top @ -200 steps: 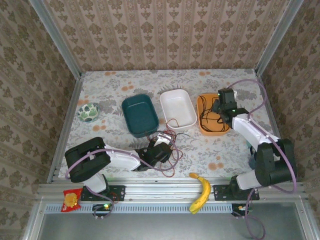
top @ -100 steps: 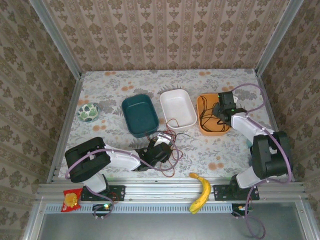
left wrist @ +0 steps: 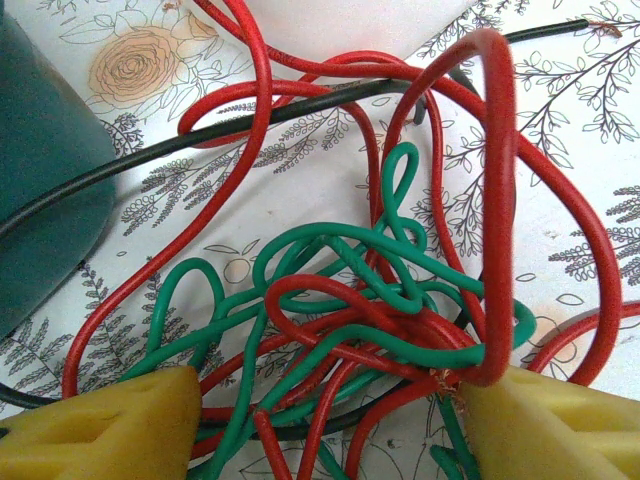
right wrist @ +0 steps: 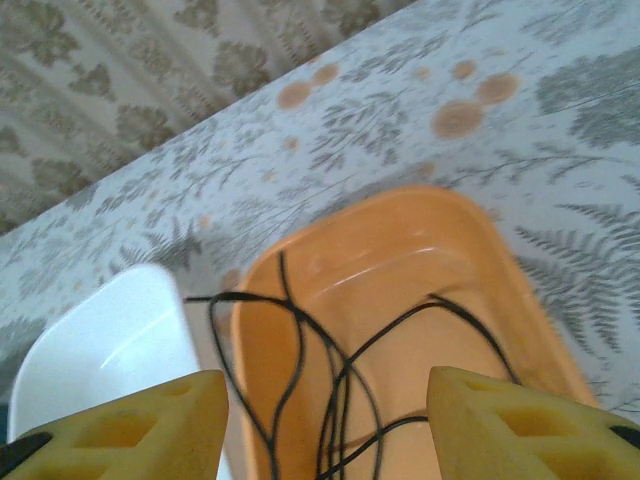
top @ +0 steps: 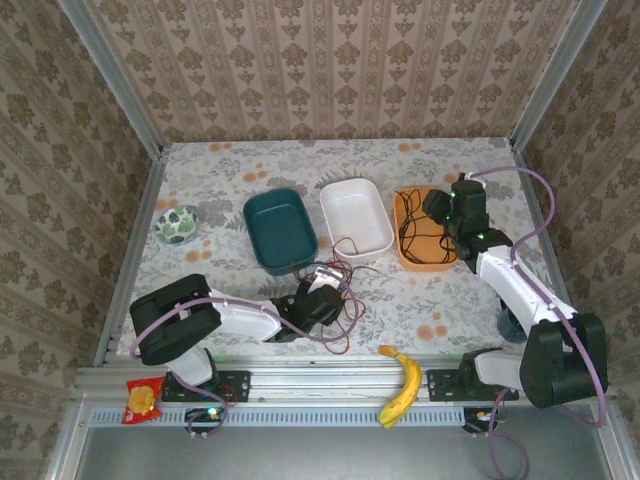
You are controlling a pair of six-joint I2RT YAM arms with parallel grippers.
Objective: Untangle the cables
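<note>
A tangle of red and green cables [left wrist: 380, 300] lies on the flowered table in front of the teal tray [top: 280, 230], with a black cable [left wrist: 150, 160] running through it. My left gripper [left wrist: 330, 430] is open, low over the tangle [top: 340, 285]. Its yellow pads stand on either side, and the right pad touches a red loop. My right gripper [right wrist: 325, 420] hangs open above the orange tray [right wrist: 440, 260]. A loose black cable [right wrist: 340, 370] lies in that tray, with one loop hanging over its left rim.
A white tray [top: 357, 215] stands between the teal and orange trays [top: 445, 262]. A patterned bowl [top: 178, 224] sits at the left. A banana [top: 403, 385] and a snack packet [top: 143, 398] lie on the near rail. Walls enclose the table on three sides.
My right gripper has opened and let go of the black cable, which stays in the orange tray, and it has moved up. The left arm has not moved.
</note>
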